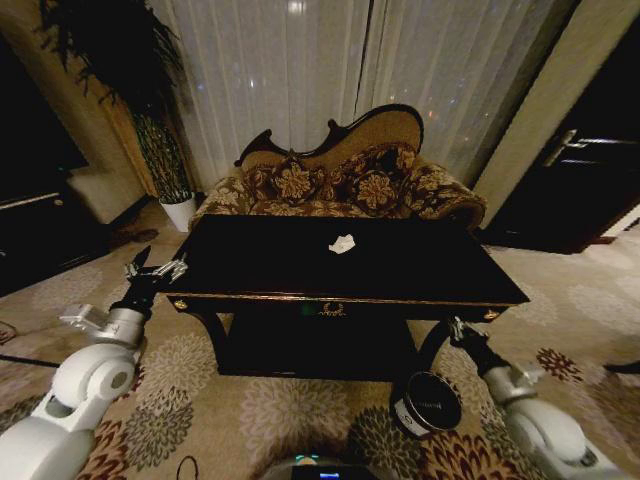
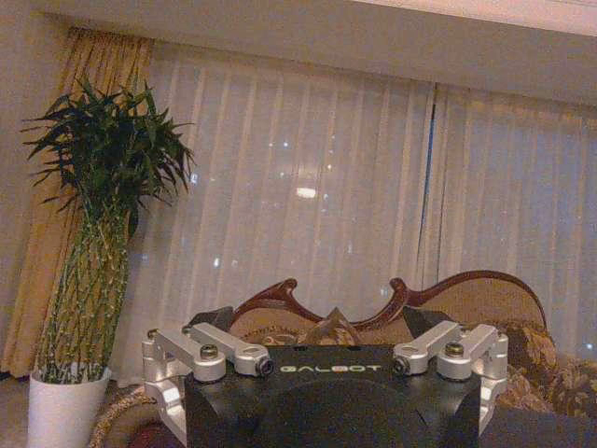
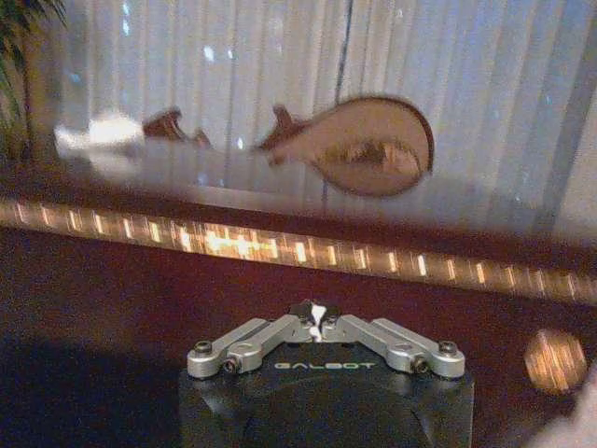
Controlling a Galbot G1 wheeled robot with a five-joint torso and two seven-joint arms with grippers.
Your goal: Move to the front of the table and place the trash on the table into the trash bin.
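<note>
The glossy black table [image 1: 420,265] with gold trim stands straight ahead. One crumpled white piece of trash [image 1: 342,243] lies on its top, toward the middle and far side. The dark trash bin [image 1: 428,402] with a pale rim sits on the carpet by the table's front right leg. My left gripper [image 1: 157,268] hovers open at the table's front left corner, its fingers [image 2: 215,322] spread wide. My right gripper [image 1: 457,326] is shut, low beside the front right leg, just above the bin. In the right wrist view its fingertips [image 3: 312,319] meet before the gold-trimmed table edge [image 3: 280,245], with the trash [image 3: 103,131] blurred beyond.
A patterned sofa [image 1: 340,180] stands right behind the table, with curtains behind it. A tall plant in a white pot [image 1: 180,212] is at the back left, and a low black cabinet [image 1: 30,230] is at the far left. Dark doors [image 1: 590,170] are on the right. Patterned carpet surrounds the table.
</note>
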